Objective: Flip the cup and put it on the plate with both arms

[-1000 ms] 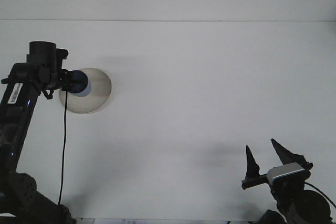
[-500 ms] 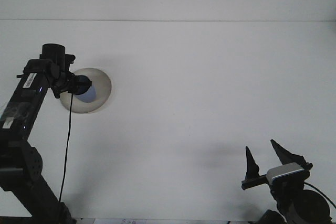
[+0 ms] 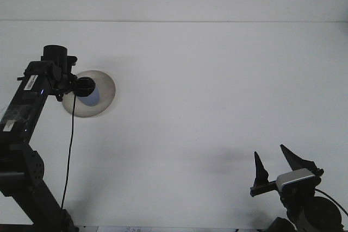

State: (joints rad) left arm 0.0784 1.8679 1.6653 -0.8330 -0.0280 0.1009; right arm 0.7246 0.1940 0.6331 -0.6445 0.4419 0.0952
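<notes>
At about nine o'clock on the white table (image 3: 206, 91) you see your left arm, a black jointed arm with a thin black cable hanging from it, reaching over the round beige plate (image 3: 103, 88). Its left gripper (image 3: 81, 86) sits over the plate's left half, and the dark fingers merge with what lies beneath them, so you cannot tell whether they are spread or pinching. Just at the gripper's tip, at the plate's centre, shows the pale blue cup (image 3: 94, 98); you cannot tell if it stands on the plate or which way up it is.

The middle of the table lies well apart from both arms.

At about five o'clock, near the bottom edge, your right gripper (image 3: 276, 162) points upward with its two black pointed fingers spread apart, holding nothing.
</notes>
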